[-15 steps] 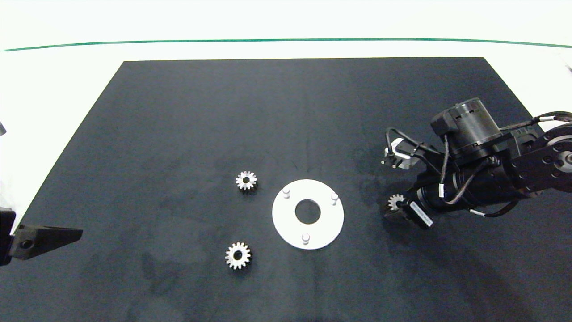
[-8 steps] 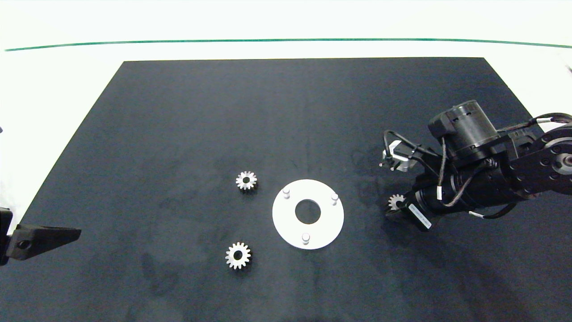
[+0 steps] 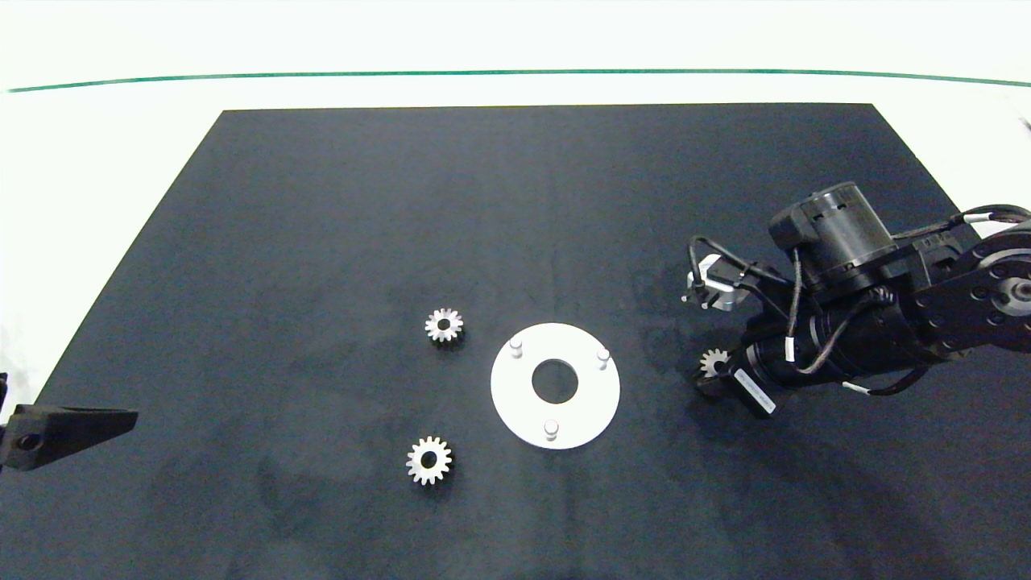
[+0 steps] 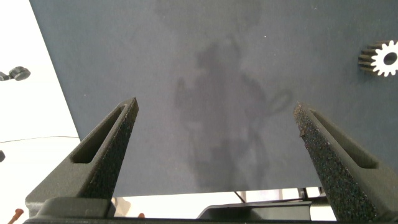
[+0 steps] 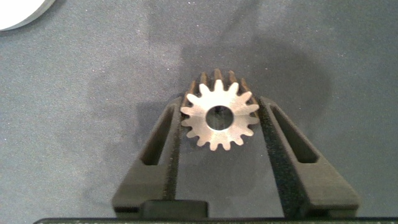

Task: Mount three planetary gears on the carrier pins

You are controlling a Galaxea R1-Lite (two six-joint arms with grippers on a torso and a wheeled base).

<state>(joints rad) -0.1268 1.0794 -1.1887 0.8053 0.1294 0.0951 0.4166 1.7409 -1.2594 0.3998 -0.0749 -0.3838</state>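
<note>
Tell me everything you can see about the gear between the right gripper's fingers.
The gear is a small silvery metal spur gear with short blunt teeth and a round centre hole. The right gripper is shut on it, one dark padded finger pressing each side of its toothed rim. It sits on the dark mat, right of the white disc, apart from it.
</note>
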